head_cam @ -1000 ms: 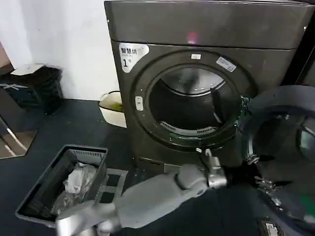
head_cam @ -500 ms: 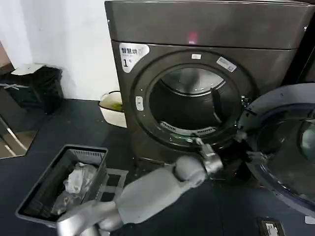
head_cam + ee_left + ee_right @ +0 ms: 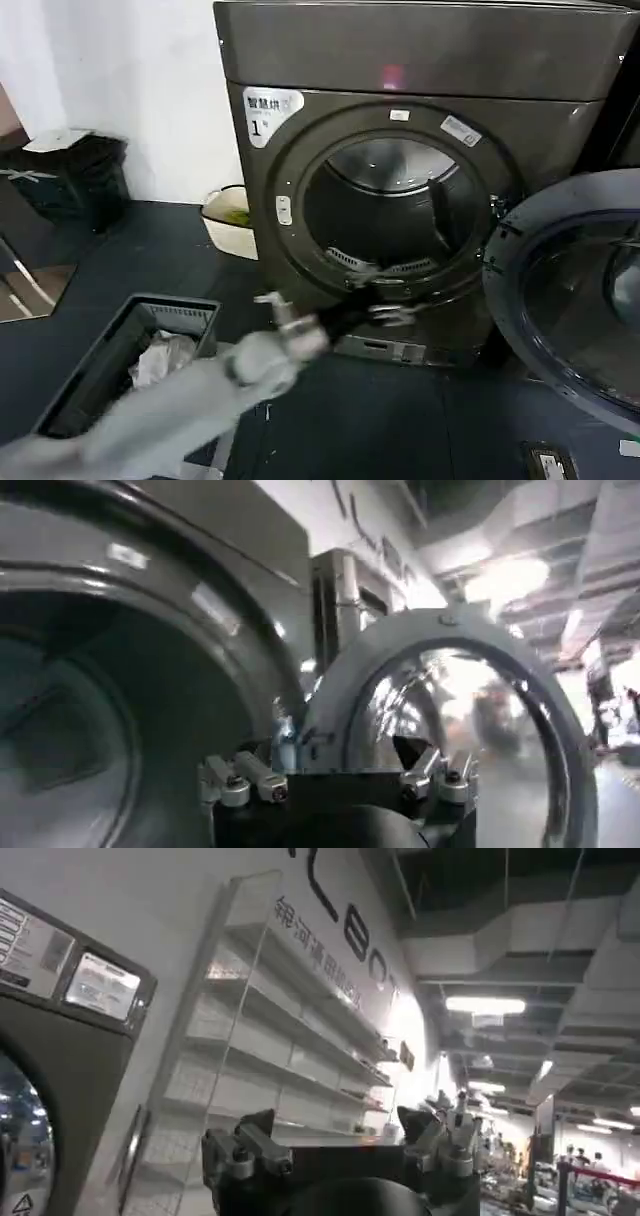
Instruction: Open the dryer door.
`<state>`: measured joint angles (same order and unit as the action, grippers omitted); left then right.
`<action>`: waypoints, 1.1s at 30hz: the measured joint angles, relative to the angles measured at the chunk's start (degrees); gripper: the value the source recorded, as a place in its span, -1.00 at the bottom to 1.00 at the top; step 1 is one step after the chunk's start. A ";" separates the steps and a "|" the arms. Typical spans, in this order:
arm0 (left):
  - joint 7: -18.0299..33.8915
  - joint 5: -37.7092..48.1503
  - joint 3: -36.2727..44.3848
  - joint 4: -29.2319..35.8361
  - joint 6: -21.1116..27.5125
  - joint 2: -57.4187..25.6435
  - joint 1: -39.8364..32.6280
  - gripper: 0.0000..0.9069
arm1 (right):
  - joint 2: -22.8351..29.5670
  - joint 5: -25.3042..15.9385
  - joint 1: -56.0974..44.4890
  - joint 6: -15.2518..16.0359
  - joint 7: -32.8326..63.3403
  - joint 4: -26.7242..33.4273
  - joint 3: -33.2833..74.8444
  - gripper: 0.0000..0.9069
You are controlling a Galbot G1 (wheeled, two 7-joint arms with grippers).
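The dryer [image 3: 420, 60] is a dark grey-brown machine with a "1" label at its upper left. The dryer door [image 3: 585, 300] stands swung wide open to the right on its hinge, chrome ring facing me, and the drum opening [image 3: 395, 205] is bare. My left gripper [image 3: 388, 310] hangs low in front of the opening, open and holding nothing, apart from the door. In the left wrist view the left gripper [image 3: 340, 772] has its fingers spread, with the dryer door [image 3: 450, 670] beyond them. My right gripper [image 3: 345, 1138] is open and empty, off to the side.
A dark laundry basket [image 3: 190, 312] with pale clothes sits on the floor at front left. A black bin [image 3: 80, 180] and a cream tub [image 3: 228, 215] stand by the wall. The right wrist view shows a neighbouring machine [image 3: 60, 1018] and wall shelves [image 3: 270, 1048].
My left arm has pulled away from the door's edge, moving left and back towards me. The door has stayed swung open at the right.
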<state>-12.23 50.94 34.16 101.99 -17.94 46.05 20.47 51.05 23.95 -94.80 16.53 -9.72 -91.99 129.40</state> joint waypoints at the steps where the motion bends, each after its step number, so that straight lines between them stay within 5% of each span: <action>1: -1.06 0.29 -0.16 0.98 0.39 -2.59 0.45 1.00 | 0.00 -0.17 0.18 -0.01 -0.07 -0.12 -0.11 1.00; 13: -18.47 -8.70 -3.17 -1.95 11.75 -30.12 2.74 1.00 | -0.28 -1.22 2.55 -0.23 -0.51 0.18 -3.19 1.00; 18: -24.19 -18.06 -5.92 -7.09 10.92 -36.02 4.85 1.00 | -0.50 -1.23 3.17 -0.56 -0.55 0.52 -4.18 1.00; 33: -25.77 -33.10 -4.55 -12.34 10.10 -41.64 7.64 1.00 | 0.30 -1.52 3.02 -0.63 -0.60 -0.29 -4.89 1.00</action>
<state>-38.00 17.84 29.61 89.66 -7.84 4.41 28.11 51.35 22.44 -91.78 15.90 -10.32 -92.28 124.51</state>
